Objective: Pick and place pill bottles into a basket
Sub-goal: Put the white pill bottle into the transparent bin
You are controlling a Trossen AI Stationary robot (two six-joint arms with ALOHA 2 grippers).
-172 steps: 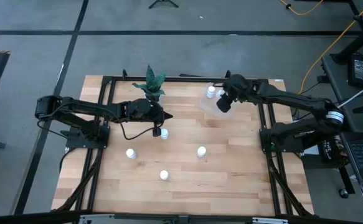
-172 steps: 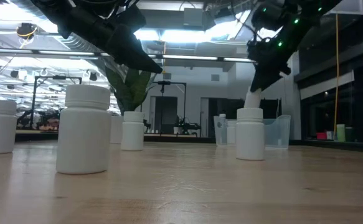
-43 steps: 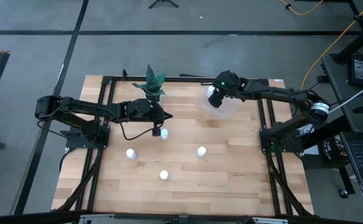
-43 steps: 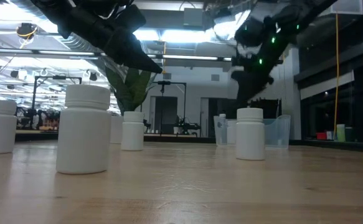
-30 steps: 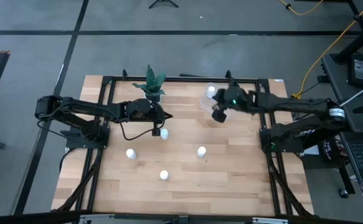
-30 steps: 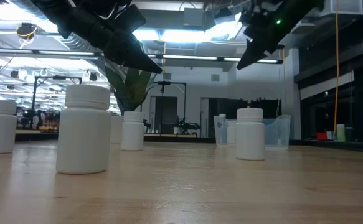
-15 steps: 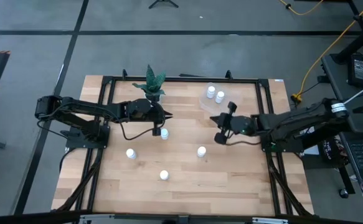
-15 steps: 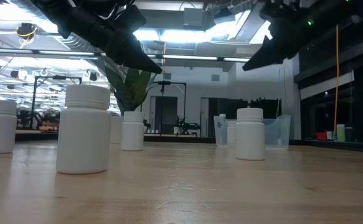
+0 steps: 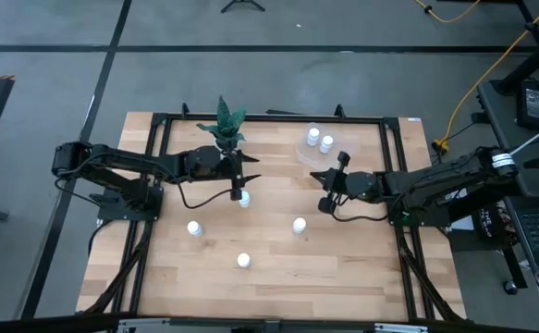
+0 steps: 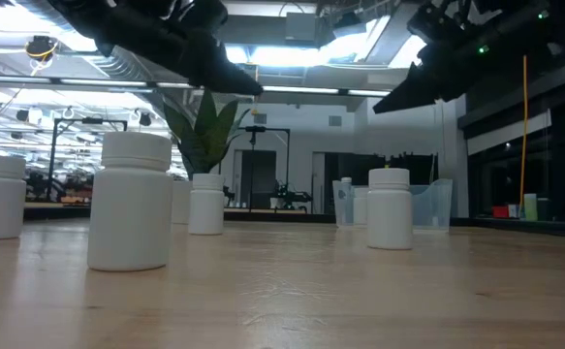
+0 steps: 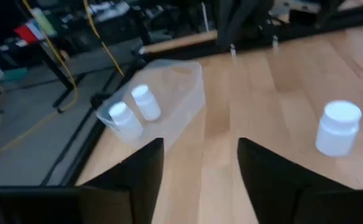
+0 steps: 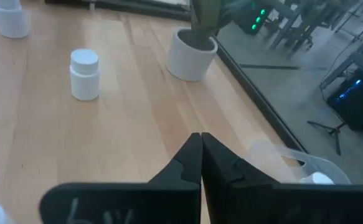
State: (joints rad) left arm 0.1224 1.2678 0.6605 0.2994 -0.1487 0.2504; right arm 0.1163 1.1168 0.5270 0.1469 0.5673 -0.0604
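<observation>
On the wooden table (image 9: 343, 268), the potted plant (image 9: 228, 125) stands at the far edge, just beside the left gripper (image 9: 239, 182), fingers parted, empty, above one upright bottle (image 9: 244, 199). Right gripper (image 9: 323, 190) hangs mid-table, fingers pressed together. Basket (image 9: 308, 151) at far side holds two upright bottles (image 9: 320, 140); three more (image 9: 243, 261) stand loose, caps up.

Table (image 9: 278, 277): pale wood planks, smooth, faint satin sheen in low view. Pill bottles (image 10: 129, 201): white plastic, smooth, matt, ribbed caps not discernible. Basket (image 11: 181, 93): clear thin plastic, glossy, see-through walls. Plant pot (image 12: 190, 55): white, smooth, matt; material cannot be told. Left gripper (image 11: 200, 180) and right gripper (image 12: 200, 158): fingers black, matt, hard plastic or metal, undetermined. Frame rails (image 9: 158, 166): black metal, dull finish.
</observation>
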